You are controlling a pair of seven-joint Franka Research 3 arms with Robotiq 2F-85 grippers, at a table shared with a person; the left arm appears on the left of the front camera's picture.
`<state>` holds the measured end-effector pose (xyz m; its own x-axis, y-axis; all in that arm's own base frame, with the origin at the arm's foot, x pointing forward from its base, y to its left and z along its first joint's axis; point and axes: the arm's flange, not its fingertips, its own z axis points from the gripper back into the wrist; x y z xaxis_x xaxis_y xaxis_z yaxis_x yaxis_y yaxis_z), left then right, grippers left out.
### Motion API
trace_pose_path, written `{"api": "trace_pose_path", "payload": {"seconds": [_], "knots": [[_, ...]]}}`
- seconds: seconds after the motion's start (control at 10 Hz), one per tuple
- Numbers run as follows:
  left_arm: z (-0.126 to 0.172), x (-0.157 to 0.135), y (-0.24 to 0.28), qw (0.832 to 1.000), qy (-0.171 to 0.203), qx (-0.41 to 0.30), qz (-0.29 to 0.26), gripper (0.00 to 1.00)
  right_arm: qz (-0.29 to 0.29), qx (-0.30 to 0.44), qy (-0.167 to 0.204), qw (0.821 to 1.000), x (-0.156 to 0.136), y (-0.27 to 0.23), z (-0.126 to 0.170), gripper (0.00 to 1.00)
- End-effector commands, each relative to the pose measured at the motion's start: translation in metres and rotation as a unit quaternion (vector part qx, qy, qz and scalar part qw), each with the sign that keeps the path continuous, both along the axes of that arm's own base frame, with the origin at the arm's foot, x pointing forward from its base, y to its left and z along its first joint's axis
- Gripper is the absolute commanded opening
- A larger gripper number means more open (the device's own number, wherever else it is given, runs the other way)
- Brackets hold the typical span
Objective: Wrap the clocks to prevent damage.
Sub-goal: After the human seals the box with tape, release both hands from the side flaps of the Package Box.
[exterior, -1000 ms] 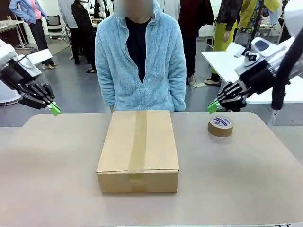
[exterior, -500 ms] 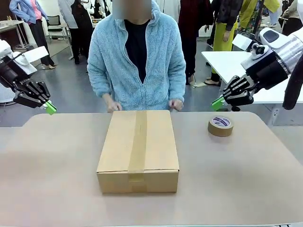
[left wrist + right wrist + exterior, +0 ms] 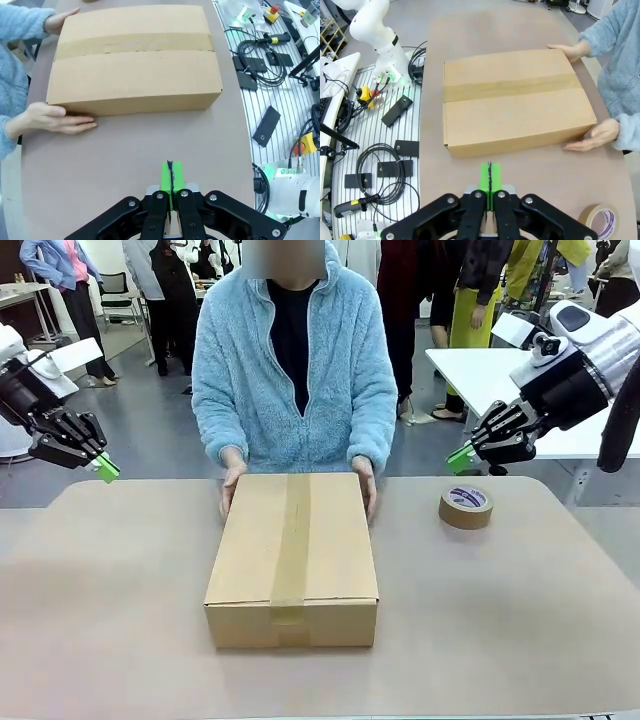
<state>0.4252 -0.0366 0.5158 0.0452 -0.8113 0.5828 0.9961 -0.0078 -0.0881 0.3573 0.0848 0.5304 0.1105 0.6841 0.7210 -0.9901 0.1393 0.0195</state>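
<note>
Packing stage: a person's hands (image 3: 231,483) flank the taped cardboard box (image 3: 292,555) on the desk (image 3: 120,620) — clocks unseen (presumably boxed). Left fingers (image 3: 108,469) and right fingers (image 3: 458,458) clenched, empty; next, probably handing off the box.

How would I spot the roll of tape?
Start at the big cardboard box mid-table, held by a person's hands. Look toward the robot's right, near the far edge: the tape roll lies flat, a small brown ring, the only round thing there.
</note>
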Motion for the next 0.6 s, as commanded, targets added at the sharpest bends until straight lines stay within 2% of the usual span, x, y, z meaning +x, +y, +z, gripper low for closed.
{"api": "trace_pose_path", "payload": {"seconds": [0.0,0.5], "knots": [[0.0027,0.0029,-0.0006,1.000,0.000,0.003,0.000,0.00,-0.004,-0.008,0.000,1.000,0.0028,0.0014,-0.0016,0.01],[0.0001,0.0000,0.0000,1.000,0.000,0.000,0.000,0.00,0.000,0.000,0.000,1.000,0.0001,0.0000,0.0001,0.01]]}}
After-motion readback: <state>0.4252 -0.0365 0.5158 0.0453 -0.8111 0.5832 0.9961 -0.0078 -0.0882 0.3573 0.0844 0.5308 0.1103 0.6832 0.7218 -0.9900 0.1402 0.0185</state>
